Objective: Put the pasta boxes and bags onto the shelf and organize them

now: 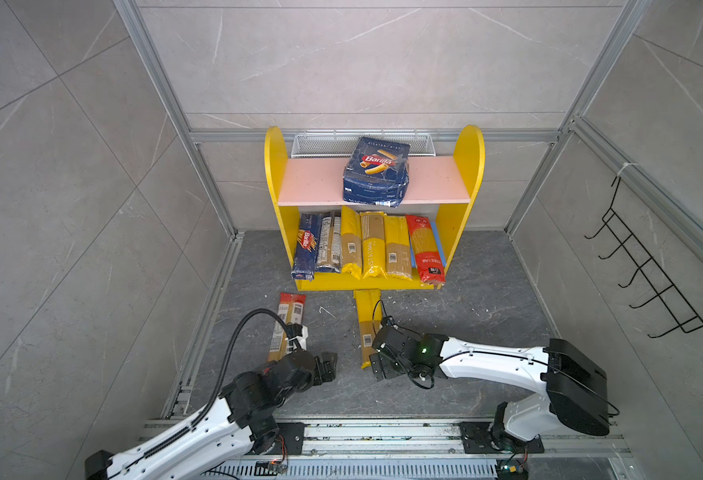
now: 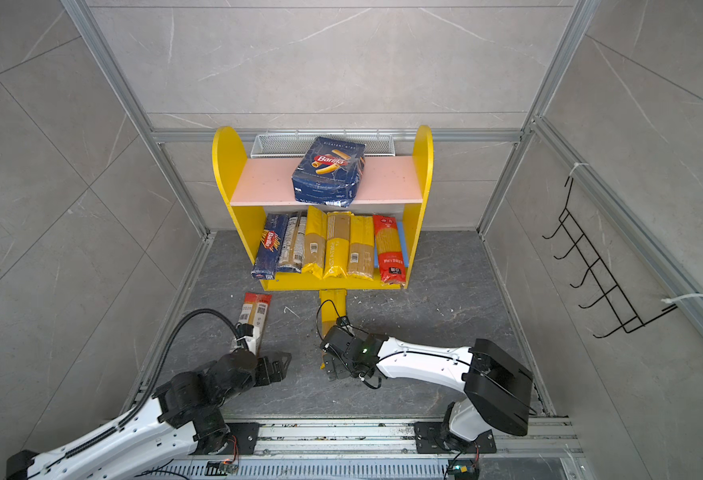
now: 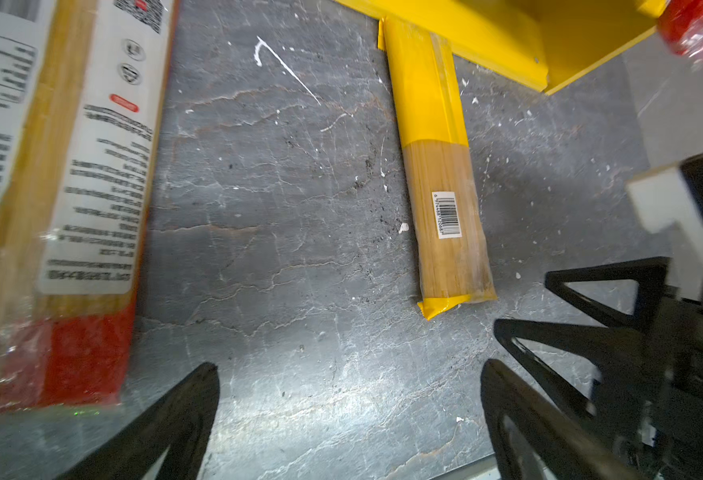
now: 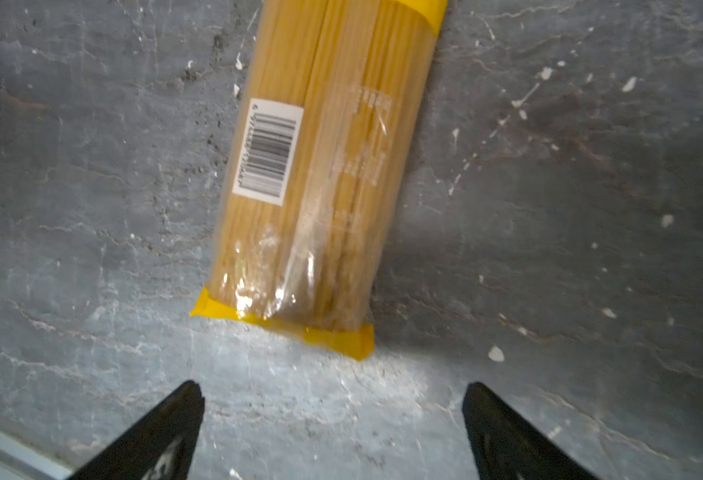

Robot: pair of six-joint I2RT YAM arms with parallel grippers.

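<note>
seven of the nine packs are on the shelf [image 1: 275, 174]. the rigatoni pack [image 1: 376, 172] lies on the pink upper board [image 1: 312, 183], leaning back on the mesh basket [image 1: 320, 145]. below it, six long packs stand side by side: the barilla spaghetti box [image 1: 307, 247], a dark-ended bag [image 1: 328, 245], three yellow bags [image 1: 372, 245] and a red bag [image 1: 424, 249].

two packs lie on the floor [image 1: 466, 332]. the yellow-ended bag [image 4: 320, 166] lies in front of the shelf's middle, its far end touching the yellow base. the red-ended bag [image 3: 71, 187] lies further left, clear of the shelf.

the right gripper [image 4: 333, 386] has its jaws spread wide and holds nothing. the yellow-ended bag's near end lies just ahead of its fingertips. the left gripper [image 3: 349, 370] is also wide open and empty over bare floor between the two bags, with the red-ended bag just beside one finger.

as for room, the lower row fills almost the whole width, and only a sliver of the blue lower board [image 1: 439, 245] shows by the red bag. several packs overhang the front lip. the pink board is bare on both sides of the rigatoni pack, so i judge that the likelier home for the last two. the two grippers sit near each other, so they could crowd one another. the side rails and the black wire rack [image 1: 649, 270] are well apart.
</note>
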